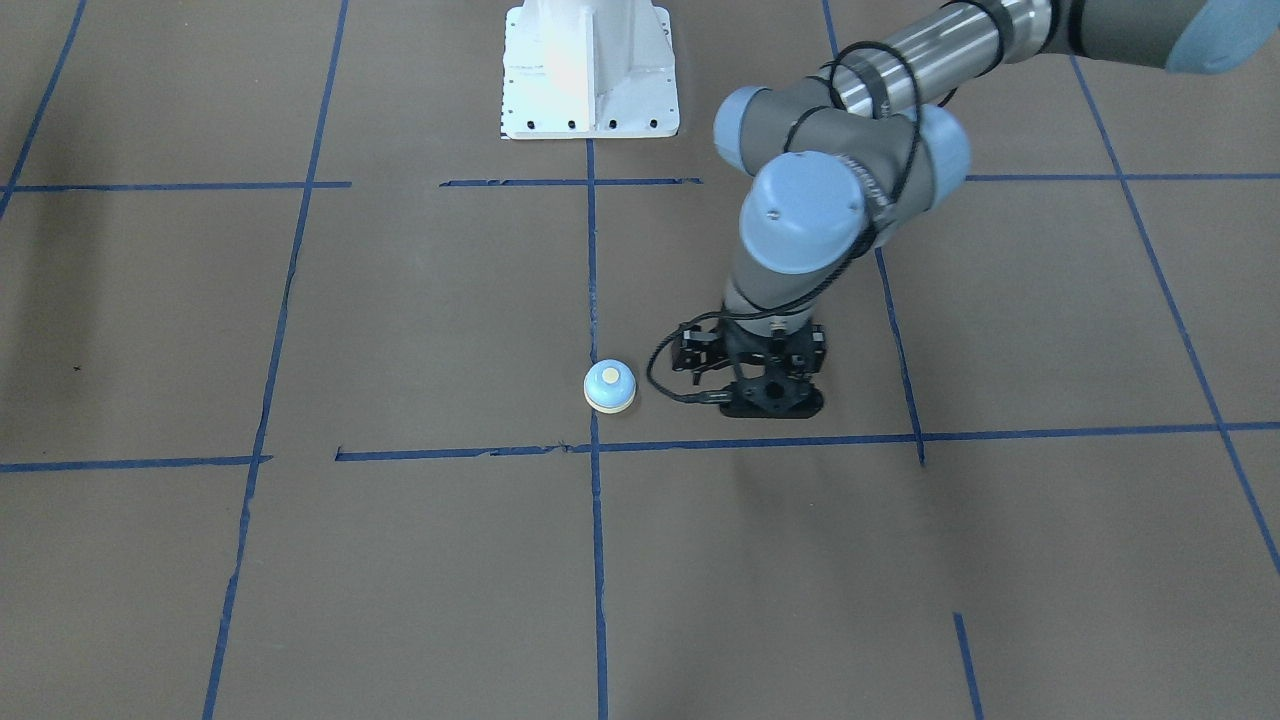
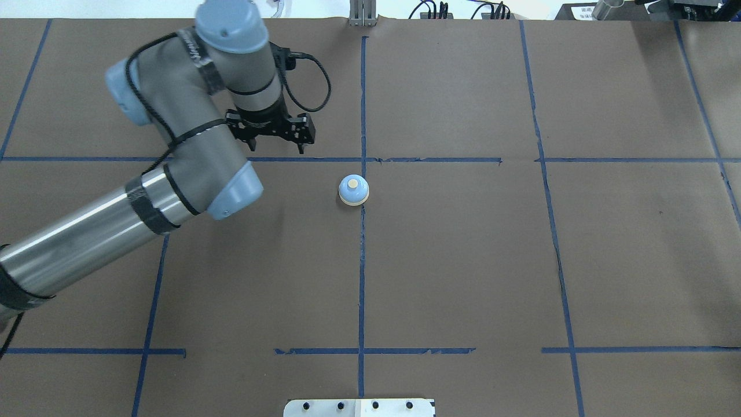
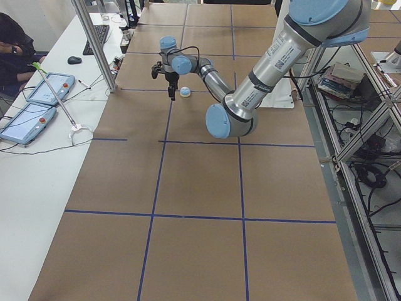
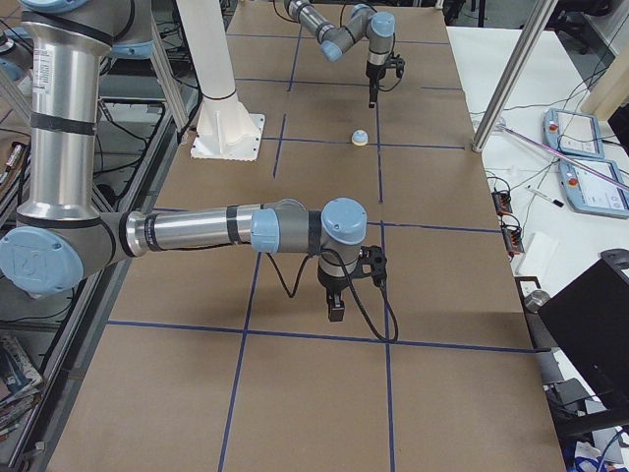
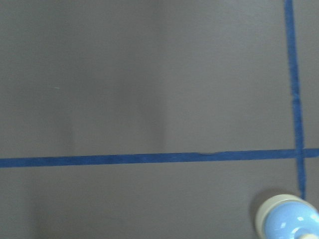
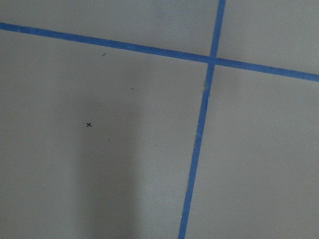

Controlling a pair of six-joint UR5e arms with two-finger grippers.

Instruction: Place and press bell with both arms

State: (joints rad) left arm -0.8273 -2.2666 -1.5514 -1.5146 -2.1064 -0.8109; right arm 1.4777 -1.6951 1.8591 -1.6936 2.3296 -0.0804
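The light-blue bell (image 2: pixel 354 190) stands upright on the brown table at the middle tape line, free of both grippers. It also shows in the front view (image 1: pixel 609 386), the side views (image 3: pixel 185 92) (image 4: pixel 360 138) and the corner of the left wrist view (image 5: pixel 289 219). My left gripper (image 2: pixel 277 139) (image 1: pixel 772 402) points down beside the bell, on my left and a little farther out. Its fingers are open. My right gripper (image 4: pixel 336 313) points down far off on my right. I cannot tell its state.
The white pedestal base (image 1: pixel 590 70) (image 2: pixel 359 407) stands at the robot's edge of the table. Blue tape lines (image 6: pixel 199 124) grid the brown surface. A side table with tablets (image 3: pixel 47 88) and a metal post (image 3: pixel 94 44) runs along the far edge.
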